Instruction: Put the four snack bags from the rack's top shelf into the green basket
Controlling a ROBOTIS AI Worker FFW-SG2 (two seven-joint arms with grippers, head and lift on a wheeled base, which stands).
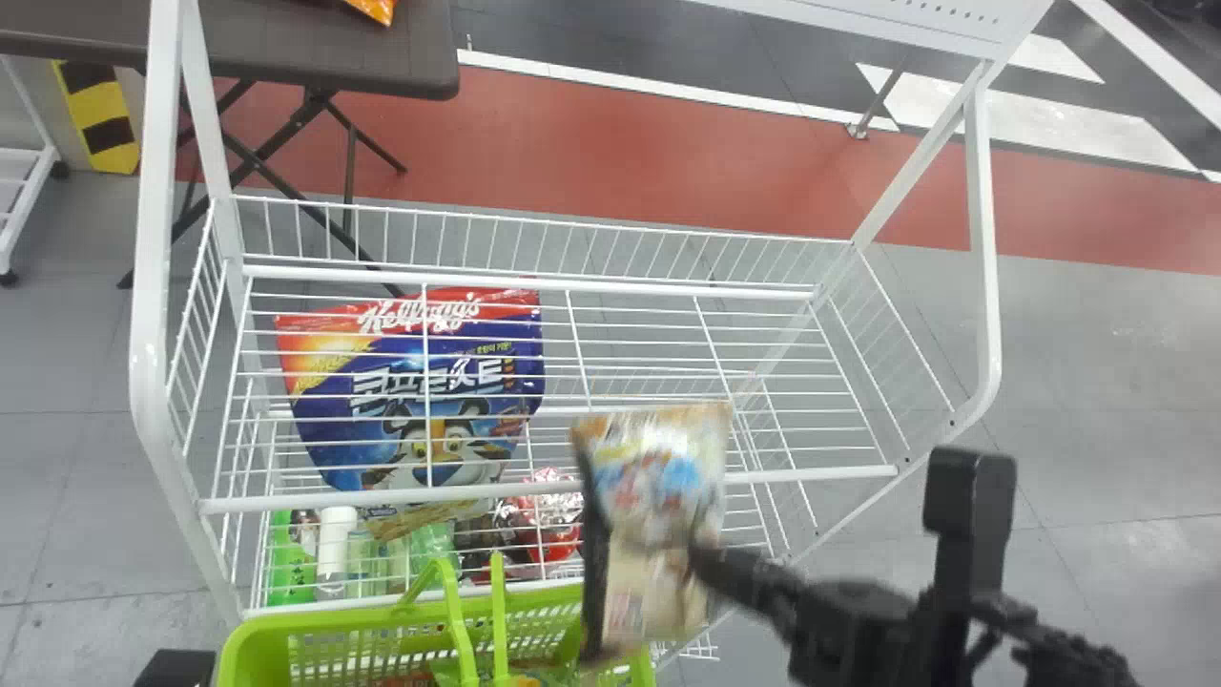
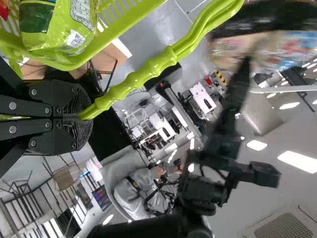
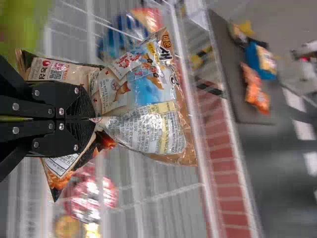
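Observation:
My right gripper [image 1: 651, 563] is shut on a beige and blue snack bag [image 1: 658, 468], over the rack's front edge, just right of the green basket [image 1: 382, 620]. In the right wrist view the gripper [image 3: 91, 119] pinches the crumpled middle of the bag [image 3: 146, 94]. Low at the left stands my left gripper [image 1: 176, 668]; its wrist view has the gripper [image 2: 85, 116] shut on the green basket handle [image 2: 158, 64]. Inside the basket [image 2: 116, 25] lies a green snack bag [image 2: 57, 29]. The held bag [image 2: 292, 49] hangs beyond the handle.
White rack bars [image 1: 544, 489] run behind the basket. Under the top wires lie a big blue and red bag [image 1: 420, 410], a white bottle [image 1: 334, 544] and shiny red packs [image 1: 553, 534]. A dark table [image 1: 286, 43] with an orange bag [image 1: 375, 8] stands behind the rack.

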